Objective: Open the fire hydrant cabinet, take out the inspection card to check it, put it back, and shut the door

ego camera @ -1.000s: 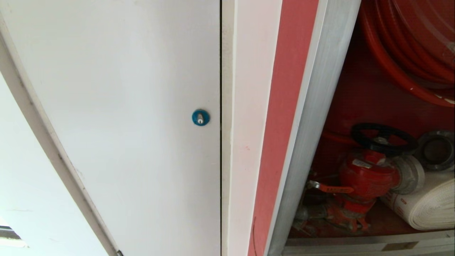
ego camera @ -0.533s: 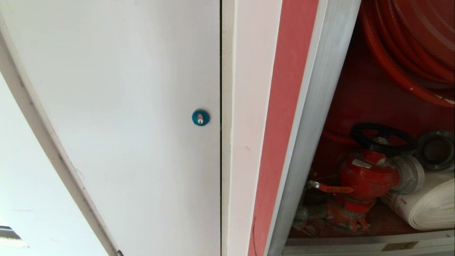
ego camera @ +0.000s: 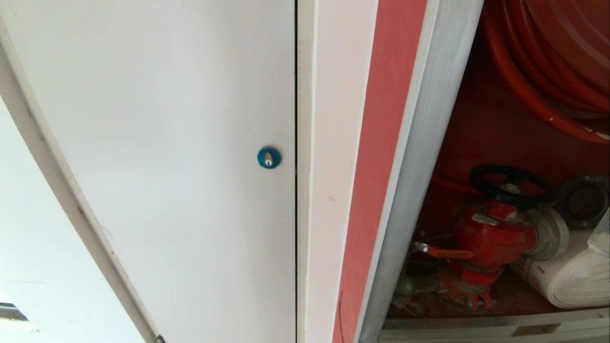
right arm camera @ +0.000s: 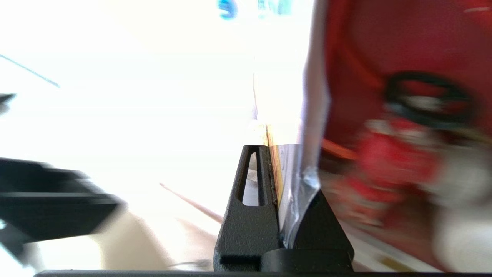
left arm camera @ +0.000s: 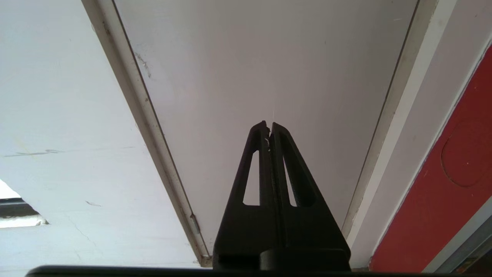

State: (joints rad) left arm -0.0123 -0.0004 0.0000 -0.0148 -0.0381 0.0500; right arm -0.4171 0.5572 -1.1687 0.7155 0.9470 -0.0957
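Note:
The fire hydrant cabinet (ego camera: pixel 419 157) stands open, its red inside showing the red valve (ego camera: pixel 491 238), the hose reel (ego camera: pixel 548 62) and the rolled white hose (ego camera: pixel 572 281). My right gripper (right arm camera: pixel 275 161) is shut on the inspection card (right arm camera: pixel 288 181), a thin card in a glossy clear sleeve seen edge-on, held in front of the valve (right arm camera: pixel 388 165). A pale glossy corner (ego camera: pixel 601 238) pokes in at the head view's right edge over the hose. My left gripper (left arm camera: pixel 269 127) is shut and empty, parked facing the white panel. The door is out of view.
A plain white panel (ego camera: pixel 167 143) with a blue round lock (ego camera: pixel 269 157) fills the left side, next to a white jamb and a red strip (ego camera: pixel 381 143). A black handwheel (ego camera: pixel 512 186) tops the valve. The cabinet's lower aluminium rail (ego camera: pixel 476 326) runs below.
A pale glossy corner has come into the head view at the right edge, over the white hose. The rest of the scene has not shifted.

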